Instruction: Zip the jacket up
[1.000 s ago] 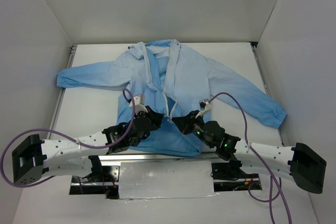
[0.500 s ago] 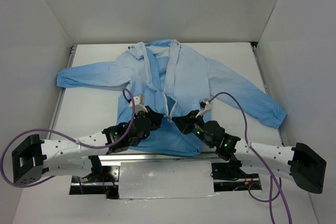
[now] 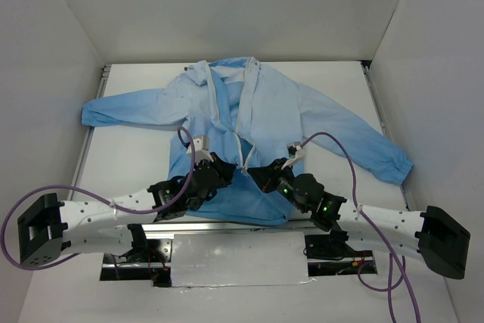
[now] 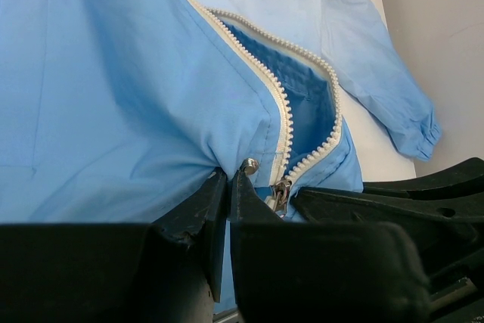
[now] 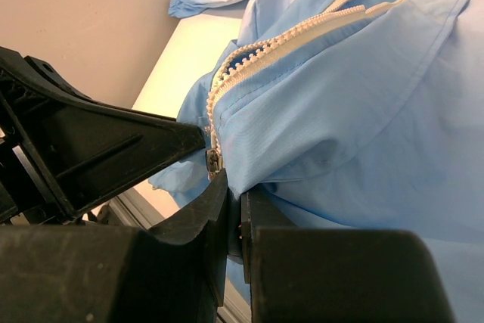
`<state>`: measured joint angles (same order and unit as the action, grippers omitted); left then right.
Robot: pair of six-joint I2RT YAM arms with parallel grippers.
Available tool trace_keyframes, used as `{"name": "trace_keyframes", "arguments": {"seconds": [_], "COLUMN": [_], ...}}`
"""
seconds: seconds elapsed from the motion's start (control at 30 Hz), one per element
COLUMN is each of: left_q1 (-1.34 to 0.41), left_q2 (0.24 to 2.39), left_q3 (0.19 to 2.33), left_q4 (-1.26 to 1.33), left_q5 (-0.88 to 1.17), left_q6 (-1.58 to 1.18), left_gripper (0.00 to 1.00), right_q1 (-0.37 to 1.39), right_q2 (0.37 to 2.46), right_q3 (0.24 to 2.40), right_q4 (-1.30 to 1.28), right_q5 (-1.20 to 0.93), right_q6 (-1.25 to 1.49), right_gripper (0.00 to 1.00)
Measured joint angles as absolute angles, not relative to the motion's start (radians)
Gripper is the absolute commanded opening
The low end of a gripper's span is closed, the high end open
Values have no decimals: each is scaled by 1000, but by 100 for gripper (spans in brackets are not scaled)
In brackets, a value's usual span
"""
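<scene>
Left hand [image 4: 229, 181] pinched shut on jacket [image 3: 268, 104] front panel, just beside zipper [image 4: 285, 119] bottom. Right hand [image 5: 234, 196] clamps other panel beside slider [image 5: 214, 163]. We see jacket spread on white surface [image 3: 128, 160], sleeves out to both sides, zipper teeth apart above both hands.

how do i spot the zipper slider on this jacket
Find the light-blue jacket, then follow its white zipper teeth down to where the two rows meet near the hem. The zipper slider sits there, between the left gripper and right gripper: a small metal piece among white teeth.
</scene>
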<state>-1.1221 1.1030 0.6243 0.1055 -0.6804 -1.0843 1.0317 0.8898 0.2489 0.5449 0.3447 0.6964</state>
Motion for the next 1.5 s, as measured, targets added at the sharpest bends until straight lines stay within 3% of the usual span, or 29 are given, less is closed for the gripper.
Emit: {"name": "trace_keyframes", "arguments": {"seconds": [1.07, 1.5], "left_q1": [-1122, -1122], "left_q2": [1098, 1077], "left_q3": [624, 651], "left_q4": [101, 70], "left_q5": [-659, -702], "left_q6": [-1047, -1045], "left_gripper": [0, 0], "right_q1": [1032, 1032], "right_q2": [911, 819], "right_q3": [298, 221], "right_q4": [515, 538], "right_q5": [373, 317], "right_q6": [665, 691], "right_gripper": [0, 0]}}
